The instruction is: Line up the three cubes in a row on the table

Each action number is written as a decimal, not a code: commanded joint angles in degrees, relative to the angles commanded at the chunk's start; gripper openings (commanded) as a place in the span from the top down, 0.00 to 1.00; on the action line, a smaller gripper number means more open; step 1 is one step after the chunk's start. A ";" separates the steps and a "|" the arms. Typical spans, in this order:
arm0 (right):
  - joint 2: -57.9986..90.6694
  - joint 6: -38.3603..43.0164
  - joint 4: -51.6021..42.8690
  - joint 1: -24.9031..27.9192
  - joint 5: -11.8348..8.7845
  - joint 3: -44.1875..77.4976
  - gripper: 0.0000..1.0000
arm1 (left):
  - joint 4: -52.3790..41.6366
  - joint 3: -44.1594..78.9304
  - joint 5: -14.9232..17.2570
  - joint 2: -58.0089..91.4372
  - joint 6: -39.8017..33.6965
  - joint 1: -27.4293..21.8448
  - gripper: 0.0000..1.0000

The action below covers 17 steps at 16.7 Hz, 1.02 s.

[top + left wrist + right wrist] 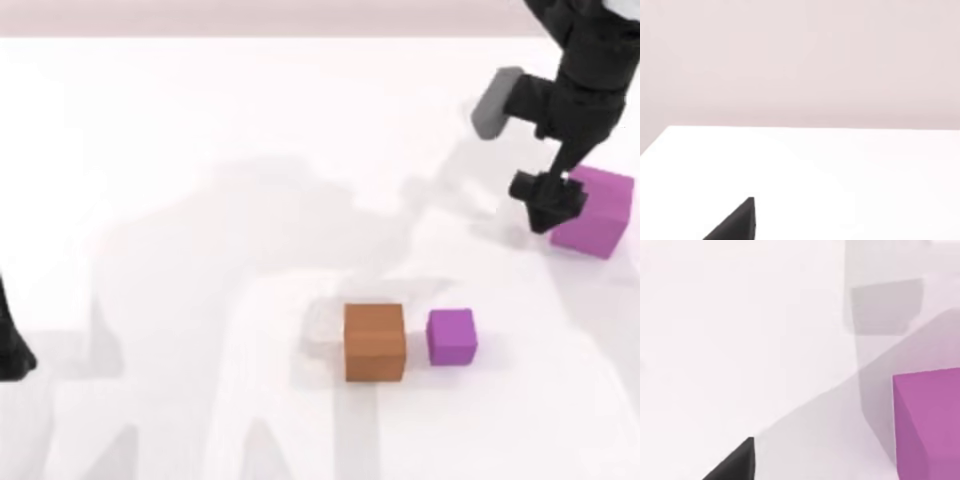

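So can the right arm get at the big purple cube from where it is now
Probably yes: the right gripper sits right beside the larger purple cube, nothing stands between them, and the other two cubes lie well clear.

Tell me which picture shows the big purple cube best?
The top view: the big purple cube appears nearly whole at the table's right, the right end effector at its left edge. The right wrist view catches only a cropped part; the left wrist view shows none.

mid cube left of small cube | large cube far right
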 joint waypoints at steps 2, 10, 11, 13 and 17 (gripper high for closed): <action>-0.07 -7.81 0.09 -3.17 -0.07 0.70 0.00 | 0.00 0.00 0.00 0.00 0.00 0.00 0.00; -0.61 -16.60 0.55 -7.20 -0.22 1.56 0.00 | 0.00 0.00 0.00 0.00 0.00 0.00 0.00; -0.51 -16.52 0.55 -6.93 -0.20 1.39 0.00 | 0.00 0.00 0.00 0.00 0.00 0.00 0.00; -0.37 -16.48 1.48 -6.97 -0.21 0.71 0.00 | 0.00 0.00 0.00 0.00 0.00 0.00 0.00; 1.11 -16.40 8.48 -7.03 -0.21 -4.65 0.00 | 0.00 0.00 0.00 0.00 0.00 0.00 0.00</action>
